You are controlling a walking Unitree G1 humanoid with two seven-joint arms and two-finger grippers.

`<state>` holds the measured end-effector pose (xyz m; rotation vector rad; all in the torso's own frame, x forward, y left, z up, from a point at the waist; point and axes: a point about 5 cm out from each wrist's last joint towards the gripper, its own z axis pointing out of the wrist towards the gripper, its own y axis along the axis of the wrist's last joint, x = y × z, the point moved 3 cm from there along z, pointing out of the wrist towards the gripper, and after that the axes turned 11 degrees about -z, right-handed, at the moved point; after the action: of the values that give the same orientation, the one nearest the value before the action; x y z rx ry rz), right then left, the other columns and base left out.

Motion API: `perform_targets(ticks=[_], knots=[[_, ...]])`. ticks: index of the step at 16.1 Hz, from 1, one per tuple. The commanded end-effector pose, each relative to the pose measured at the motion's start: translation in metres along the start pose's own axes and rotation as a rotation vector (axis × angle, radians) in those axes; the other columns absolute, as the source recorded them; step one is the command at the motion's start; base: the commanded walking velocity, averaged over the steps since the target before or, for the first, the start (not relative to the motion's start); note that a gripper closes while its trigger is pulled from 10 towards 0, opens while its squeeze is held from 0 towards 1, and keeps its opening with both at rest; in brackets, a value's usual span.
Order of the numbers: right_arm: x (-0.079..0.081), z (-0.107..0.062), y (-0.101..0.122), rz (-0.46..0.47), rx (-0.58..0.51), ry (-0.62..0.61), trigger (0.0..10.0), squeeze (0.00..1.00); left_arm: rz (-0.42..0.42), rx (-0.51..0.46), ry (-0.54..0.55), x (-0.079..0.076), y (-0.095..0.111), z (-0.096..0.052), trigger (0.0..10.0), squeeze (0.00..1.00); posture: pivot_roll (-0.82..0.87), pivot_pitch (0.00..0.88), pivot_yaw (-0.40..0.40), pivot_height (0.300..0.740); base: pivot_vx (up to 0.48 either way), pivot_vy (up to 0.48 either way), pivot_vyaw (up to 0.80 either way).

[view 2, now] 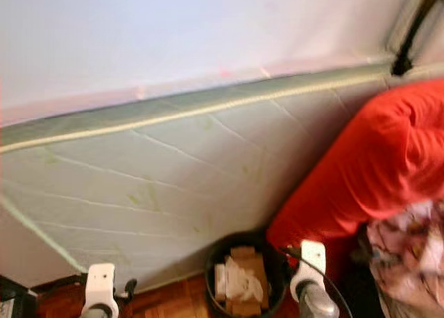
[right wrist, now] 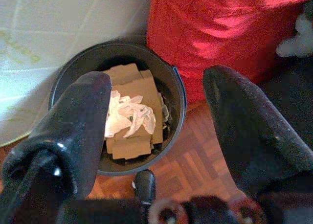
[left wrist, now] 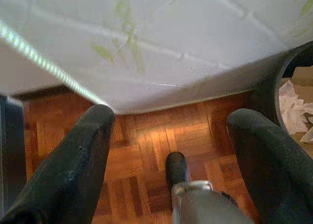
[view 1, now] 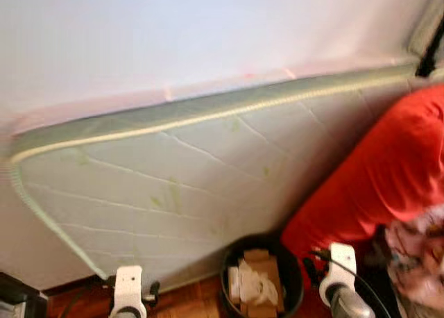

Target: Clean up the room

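A white quilted mattress (view 1: 173, 186) with a green piped edge leans against the pale wall and takes most of the head views, from the left side to the upper right. Under its lower edge, at the bottom centre of the frame, stands a black round bin (view 1: 262, 276) on the wooden parquet floor (left wrist: 146, 155). Inside the bin lie pieces of brown cardboard (right wrist: 128, 111) with crumpled white paper (right wrist: 129, 117) on top. Just beside the bin, on the right of the frame, there is a big red pillow (view 1: 381, 172) of soft cloth, and it seems to touch the bin's rim. At the lower right corner lies some pink and white patterned cloth (view 1: 416, 255), blurred.

The left gripper (left wrist: 171, 136) hangs over the bare floor near the mattress's lower edge; its two black fingers (left wrist: 73, 160) are spread wide with nothing between them. The right gripper (right wrist: 156, 116) is above the bin, near its right rim, and its fingers (right wrist: 244, 126) are also spread apart and hold nothing. Both wrists show at the bottom of the head views.
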<state>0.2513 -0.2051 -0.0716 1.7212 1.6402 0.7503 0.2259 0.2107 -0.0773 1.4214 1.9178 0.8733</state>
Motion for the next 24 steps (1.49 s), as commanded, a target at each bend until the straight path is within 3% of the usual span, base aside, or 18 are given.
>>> perform_targets(ticks=[1,4,5,8,10,16,22,24], knots=[[-0.001,-0.002,-0.010,0.033,0.038,-0.018,10.0,0.00,0.004,0.029,0.001,-0.001,-0.004,0.001,10.0,0.00,0.02,0.000,-0.053,0.740,0.000,0.000,0.00],[0.004,-0.006,-0.025,0.047,0.084,-0.008,10.0,0.00,0.018,0.057,0.000,-0.002,-0.006,0.003,10.0,0.00,-0.02,0.000,-0.031,0.740,0.000,0.000,0.00],[0.001,-0.013,-0.043,0.049,0.138,-0.021,10.0,0.00,0.013,0.079,0.013,0.002,-0.012,0.001,10.0,0.00,-0.02,0.000,-0.023,0.740,0.000,0.000,0.00],[-0.011,-0.022,-0.064,0.075,0.210,-0.062,10.0,0.00,0.019,0.117,0.025,0.006,-0.022,-0.002,10.0,0.00,-0.04,0.000,-0.012,0.740,0.000,0.000,-0.22],[-0.015,-0.023,-0.065,0.076,0.213,-0.070,10.0,0.00,0.024,0.131,0.033,0.010,-0.027,-0.004,10.0,0.00,-0.04,0.000,-0.010,0.740,0.000,0.000,-0.65],[-0.002,-0.019,-0.059,0.037,0.198,-0.019,10.0,0.00,0.039,0.160,0.041,0.015,-0.033,-0.007,10.0,0.00,-0.02,0.000,-0.011,0.740,0.000,0.000,-0.65],[0.000,-0.019,-0.059,0.025,0.209,-0.022,10.0,0.00,0.067,0.160,0.050,0.016,-0.032,-0.006,10.0,0.00,0.00,0.005,-0.024,0.740,0.000,-0.114,-0.65],[0.001,-0.018,-0.059,0.021,0.210,-0.019,10.0,0.00,0.039,0.172,0.074,0.021,-0.036,-0.008,10.0,0.00,0.00,0.017,-0.026,0.740,0.000,0.000,-0.66]])
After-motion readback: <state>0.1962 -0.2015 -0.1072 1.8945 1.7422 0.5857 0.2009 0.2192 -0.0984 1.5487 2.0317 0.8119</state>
